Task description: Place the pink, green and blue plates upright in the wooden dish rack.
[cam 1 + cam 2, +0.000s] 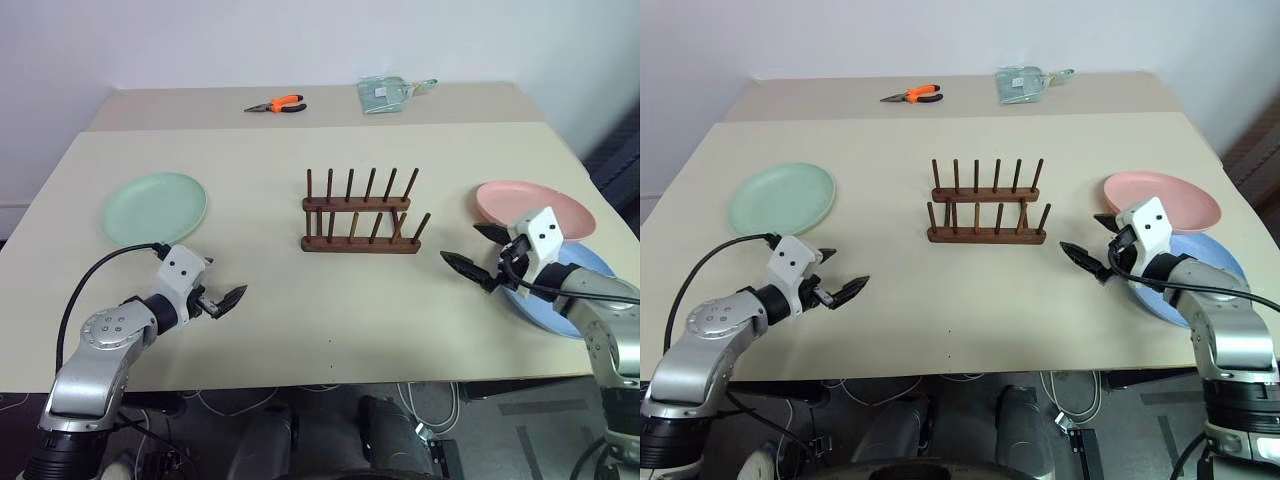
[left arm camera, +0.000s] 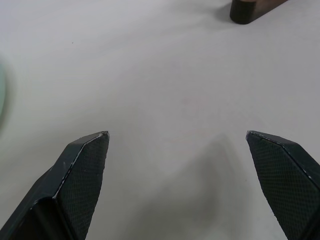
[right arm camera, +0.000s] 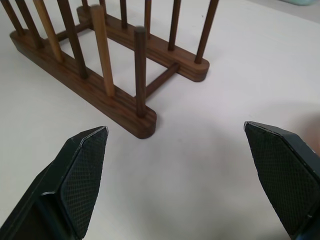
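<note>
Wooden dark-brown peg dish rack [image 1: 360, 212] sits empty mid-table, round green plate [image 1: 154, 207] far left, pink plate [image 1: 535, 208] overlapping blue plate [image 1: 560, 296] far right; I see left gripper [image 1: 226, 299] and right gripper [image 1: 478, 255] spread wide, empty, nothing racked yet.

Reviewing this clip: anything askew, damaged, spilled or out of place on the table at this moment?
Nothing looks spilled or damaged. The wooden dish rack stands upright and holds no plates. The pink plate overlaps the blue plate rather than lying apart, and two pegs are paler than the others. Orange pliers and a packet lie on the far table.
</note>
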Controlling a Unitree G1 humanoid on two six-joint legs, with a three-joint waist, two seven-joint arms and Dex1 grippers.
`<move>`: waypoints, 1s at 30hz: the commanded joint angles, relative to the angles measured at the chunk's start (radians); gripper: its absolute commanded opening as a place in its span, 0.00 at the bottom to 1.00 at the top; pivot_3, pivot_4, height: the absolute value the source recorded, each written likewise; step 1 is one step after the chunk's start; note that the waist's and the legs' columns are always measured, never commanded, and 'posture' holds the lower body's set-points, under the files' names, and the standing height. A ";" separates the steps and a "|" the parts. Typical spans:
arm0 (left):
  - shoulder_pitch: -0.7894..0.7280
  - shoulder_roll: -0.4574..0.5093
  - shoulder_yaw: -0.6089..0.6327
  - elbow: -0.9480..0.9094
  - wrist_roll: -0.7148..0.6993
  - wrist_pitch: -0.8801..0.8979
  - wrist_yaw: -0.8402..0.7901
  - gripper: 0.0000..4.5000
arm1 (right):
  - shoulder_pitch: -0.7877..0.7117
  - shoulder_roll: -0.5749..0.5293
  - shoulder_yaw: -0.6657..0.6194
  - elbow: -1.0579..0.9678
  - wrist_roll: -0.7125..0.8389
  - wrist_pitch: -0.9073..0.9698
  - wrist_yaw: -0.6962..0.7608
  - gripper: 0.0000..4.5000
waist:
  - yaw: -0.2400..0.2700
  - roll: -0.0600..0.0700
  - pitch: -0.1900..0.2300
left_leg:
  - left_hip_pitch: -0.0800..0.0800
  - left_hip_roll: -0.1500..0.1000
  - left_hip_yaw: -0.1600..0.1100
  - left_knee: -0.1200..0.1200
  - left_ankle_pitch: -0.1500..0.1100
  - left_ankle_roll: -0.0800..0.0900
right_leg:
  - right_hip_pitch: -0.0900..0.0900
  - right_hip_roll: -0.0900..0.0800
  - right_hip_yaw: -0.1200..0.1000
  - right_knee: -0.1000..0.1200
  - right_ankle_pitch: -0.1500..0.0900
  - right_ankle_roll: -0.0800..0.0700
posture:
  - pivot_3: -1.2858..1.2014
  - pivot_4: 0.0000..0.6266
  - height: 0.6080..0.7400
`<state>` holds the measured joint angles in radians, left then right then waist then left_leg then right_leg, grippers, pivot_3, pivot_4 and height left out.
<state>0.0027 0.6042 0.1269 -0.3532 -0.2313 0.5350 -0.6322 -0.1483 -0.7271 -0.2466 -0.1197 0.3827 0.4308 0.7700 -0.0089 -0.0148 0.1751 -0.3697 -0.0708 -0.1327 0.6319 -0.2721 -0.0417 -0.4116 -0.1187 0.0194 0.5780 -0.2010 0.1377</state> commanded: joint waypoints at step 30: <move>-0.910 -0.331 -0.378 1.340 0.217 -0.627 -0.447 0.61 | 0.364 0.091 -0.070 -0.529 -0.007 0.117 -0.212 1.00 | 0.022 -0.003 -0.001 | -0.002 -0.001 -0.001 0.005 0.000 0.001 | 0.002 0.000 -0.003 0.000 0.002 0.005 | 0.52 0.24 1.00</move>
<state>-0.9076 0.2780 -0.2509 0.9559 -0.0312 -0.0751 -1.0616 0.2121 -0.6371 -0.2872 -0.6076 0.3667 0.5518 0.5661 0.0131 -0.0177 0.1741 -0.3717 -0.0721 -0.1337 0.6373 -0.2725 -0.0405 -0.4098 -0.1189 0.0164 0.5783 -0.1989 0.1427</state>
